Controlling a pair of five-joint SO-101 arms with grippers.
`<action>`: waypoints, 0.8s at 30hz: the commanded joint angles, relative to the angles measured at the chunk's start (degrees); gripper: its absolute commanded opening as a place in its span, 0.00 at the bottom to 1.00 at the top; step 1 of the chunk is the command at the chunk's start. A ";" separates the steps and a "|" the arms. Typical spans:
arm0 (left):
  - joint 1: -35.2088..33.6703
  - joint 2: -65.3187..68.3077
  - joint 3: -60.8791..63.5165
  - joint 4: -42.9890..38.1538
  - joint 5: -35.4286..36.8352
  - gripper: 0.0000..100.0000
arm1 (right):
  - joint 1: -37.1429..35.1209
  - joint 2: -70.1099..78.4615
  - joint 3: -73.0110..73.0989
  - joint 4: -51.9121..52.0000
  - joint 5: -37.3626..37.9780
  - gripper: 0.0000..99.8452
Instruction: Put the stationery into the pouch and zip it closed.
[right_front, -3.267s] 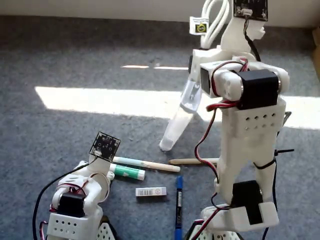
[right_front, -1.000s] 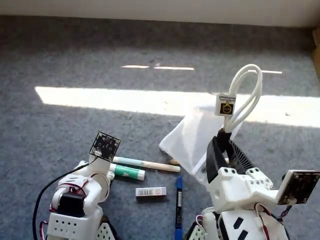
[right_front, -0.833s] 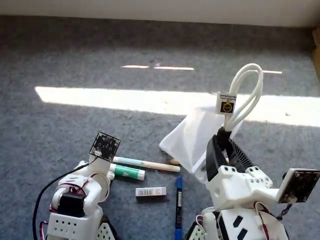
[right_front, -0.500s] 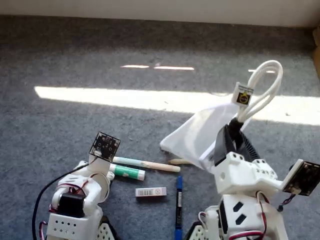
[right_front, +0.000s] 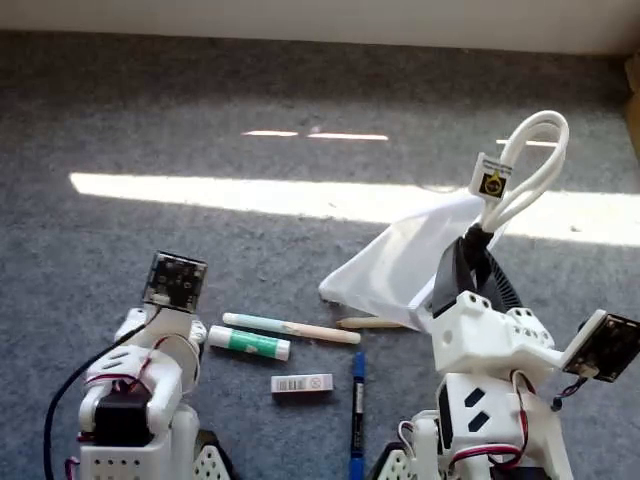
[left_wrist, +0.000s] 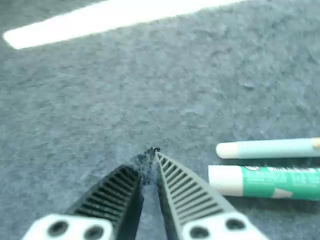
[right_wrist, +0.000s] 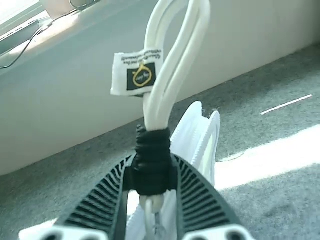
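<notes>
High view, pouch: the white pouch (right_front: 395, 268) hung tilted from the right gripper (right_front: 468, 252), probably lifted so its mouth could be reached.
High view, stationery: the glue stick (right_front: 250, 342), pale-blue pen (right_front: 285, 327), eraser (right_front: 302, 383) and blue pen (right_front: 357, 410) lay loose at 8 o'clock from the pouch, with open carpet (right_front: 150, 120) toward 11 o'clock.
Left wrist view: the left gripper (left_wrist: 150, 156) was pressed together, empty, near the glue stick (left_wrist: 265, 181).
Right wrist view: the right gripper (right_wrist: 152, 167) pinched the bound base of the cord loop (right_wrist: 175, 50).
</notes>
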 joint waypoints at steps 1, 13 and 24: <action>-3.56 -0.13 -11.47 -0.09 0.53 0.01 | 0.13 2.77 3.56 -0.04 -3.08 0.00; 4.88 -0.04 -24.75 0.44 0.97 0.21 | -0.04 2.77 3.30 -0.04 -4.66 0.00; 11.82 -0.04 -30.64 7.03 5.98 0.33 | 0.04 2.77 3.65 -0.04 -4.66 0.00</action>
